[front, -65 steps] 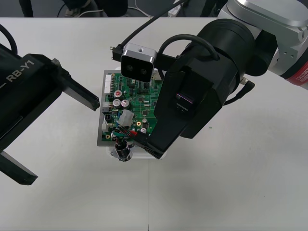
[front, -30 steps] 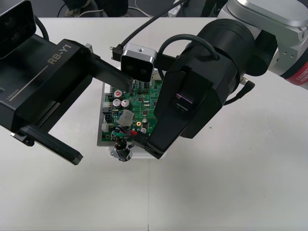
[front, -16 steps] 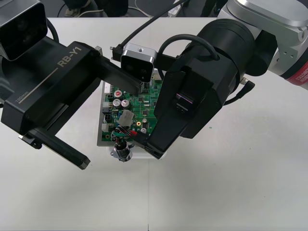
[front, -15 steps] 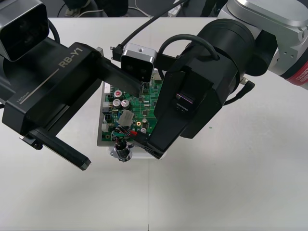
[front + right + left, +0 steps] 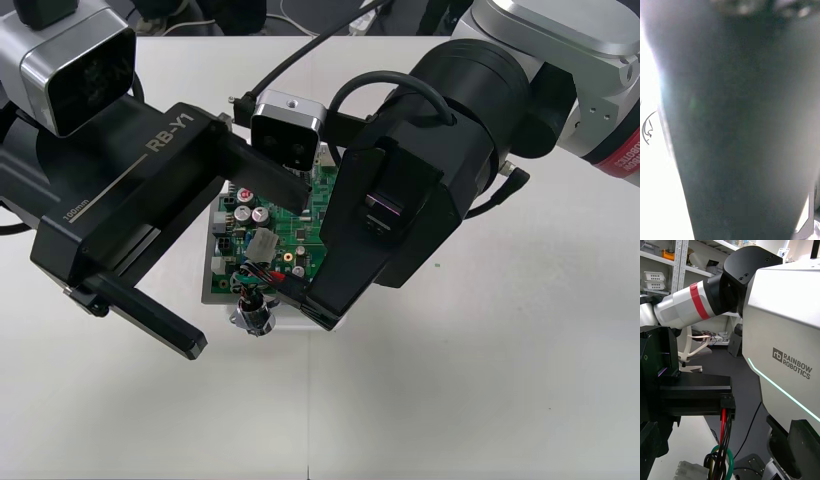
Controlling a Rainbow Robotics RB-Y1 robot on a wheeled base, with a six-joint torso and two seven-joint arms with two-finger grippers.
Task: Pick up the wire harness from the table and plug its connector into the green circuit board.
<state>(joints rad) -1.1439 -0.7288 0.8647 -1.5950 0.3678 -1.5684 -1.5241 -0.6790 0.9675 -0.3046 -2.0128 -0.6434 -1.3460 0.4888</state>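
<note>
Since the oldest frame the left end effector (image 5: pixel 250 267) has swung in from the worktop's (image 5: pixel 480 380) left edge to the green circuit board (image 5: pixel 290 215), and over the last half second it edged slightly further toward the worktop's right edge. We note its two black fingers spread wide: one finger (image 5: pixel 272 180) lies over the board's far left part, while the other (image 5: pixel 160 322) reaches over bare worktop off the board's left side, toward the near edge. We find the right end effector (image 5: pixel 308 300) in the same place as before, held level over the board's right half with its fingertips at the board's near edge. It is closed narrow on the wire harness (image 5: pixel 255 278). In the left wrist view we see the right end effector (image 5: pixel 728 402) pinching the tops of the red and black wires (image 5: pixel 723 435), which hang below it beside a green loop. From above, the wires run from those fingertips toward the board's near left corner. The round metal socket (image 5: pixel 255 315) sits just off the board's near edge, over the white base (image 5: pixel 210 292). We cannot tell whether the plug is seated in the board. Board and base stand near the middle of the worktop, closer to its far edge, and have not shifted.
</note>
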